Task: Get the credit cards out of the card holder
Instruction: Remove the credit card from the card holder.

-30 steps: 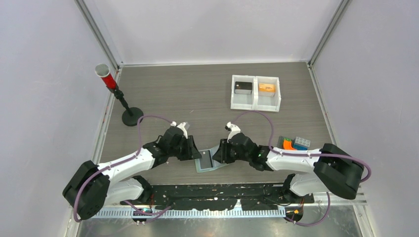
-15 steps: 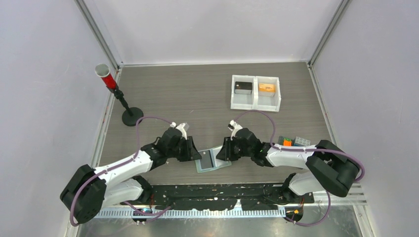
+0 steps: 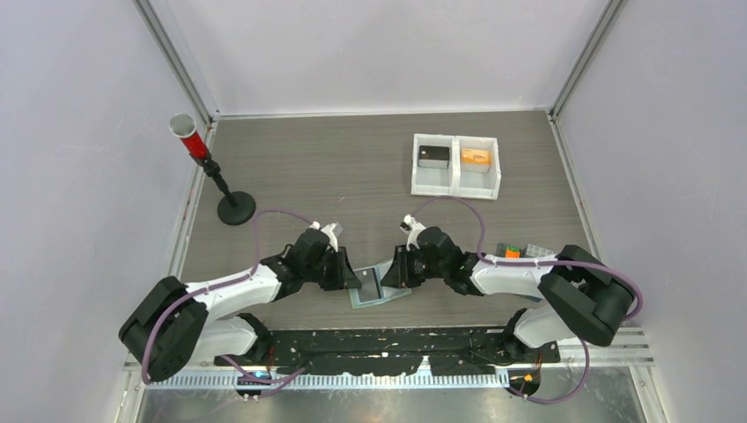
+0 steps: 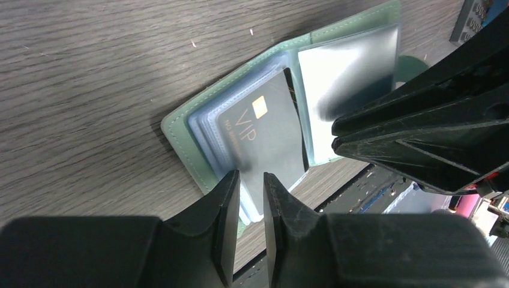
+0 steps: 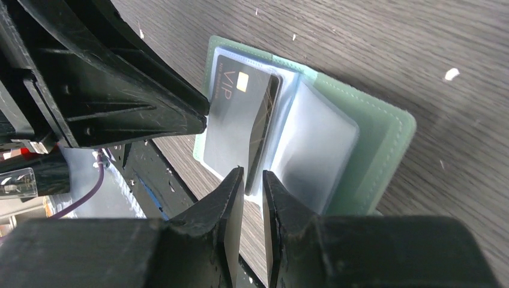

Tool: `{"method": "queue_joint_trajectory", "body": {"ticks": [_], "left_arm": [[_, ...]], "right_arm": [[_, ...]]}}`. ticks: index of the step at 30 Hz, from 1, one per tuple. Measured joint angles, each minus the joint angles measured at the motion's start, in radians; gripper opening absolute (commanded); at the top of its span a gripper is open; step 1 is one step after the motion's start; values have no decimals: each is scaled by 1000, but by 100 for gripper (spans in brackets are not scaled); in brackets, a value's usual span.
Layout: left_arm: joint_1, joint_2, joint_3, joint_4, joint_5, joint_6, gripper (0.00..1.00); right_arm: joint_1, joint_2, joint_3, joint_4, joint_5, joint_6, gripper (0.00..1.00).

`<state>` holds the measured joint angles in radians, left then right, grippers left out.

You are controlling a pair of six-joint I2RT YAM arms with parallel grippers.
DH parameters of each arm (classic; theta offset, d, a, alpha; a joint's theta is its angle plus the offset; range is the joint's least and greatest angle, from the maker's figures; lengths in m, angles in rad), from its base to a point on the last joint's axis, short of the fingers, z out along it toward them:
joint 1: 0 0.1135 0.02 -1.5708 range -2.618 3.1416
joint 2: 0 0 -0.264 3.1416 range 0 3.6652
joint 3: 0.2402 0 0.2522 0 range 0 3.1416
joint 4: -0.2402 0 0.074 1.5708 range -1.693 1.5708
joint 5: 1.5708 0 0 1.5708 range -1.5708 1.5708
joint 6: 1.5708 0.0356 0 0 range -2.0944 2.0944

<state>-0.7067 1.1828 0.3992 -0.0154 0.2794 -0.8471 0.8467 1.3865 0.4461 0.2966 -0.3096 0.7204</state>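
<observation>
The sage-green card holder (image 3: 380, 289) lies open on the table between both grippers. It also shows in the left wrist view (image 4: 180, 129) and the right wrist view (image 5: 384, 138). A dark grey card marked VIP (image 4: 270, 144) sits in its pale blue left pocket (image 5: 234, 120). No orange-tan or light blue card shows. My left gripper (image 4: 251, 180) hangs over the card's near edge, jaws almost together, nothing between them. My right gripper (image 5: 253, 180) is the same, at the card's raised right edge by the fold. In the top view the left gripper (image 3: 352, 275) and right gripper (image 3: 389, 271) flank the holder.
A white two-part tray (image 3: 414, 167) at the back right holds a black box (image 3: 433, 156) and an orange piece (image 3: 476, 157). A red tube on a black stand (image 3: 236, 210) is at the back left. Coloured blocks (image 3: 524, 256) lie right. A black rail (image 3: 396, 339) runs along the front.
The left gripper has crept slightly toward the front. The right arm's elbow has swung left while its gripper stays at the holder's right side. The holder has not moved.
</observation>
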Motion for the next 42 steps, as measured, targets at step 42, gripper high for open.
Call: {"method": "queue_joint_trajectory", "body": {"ticks": [42], "left_arm": [[-24, 4, -43, 56, -51, -10, 8]], "right_arm": [[-5, 113, -5, 150, -24, 57, 28]]}}
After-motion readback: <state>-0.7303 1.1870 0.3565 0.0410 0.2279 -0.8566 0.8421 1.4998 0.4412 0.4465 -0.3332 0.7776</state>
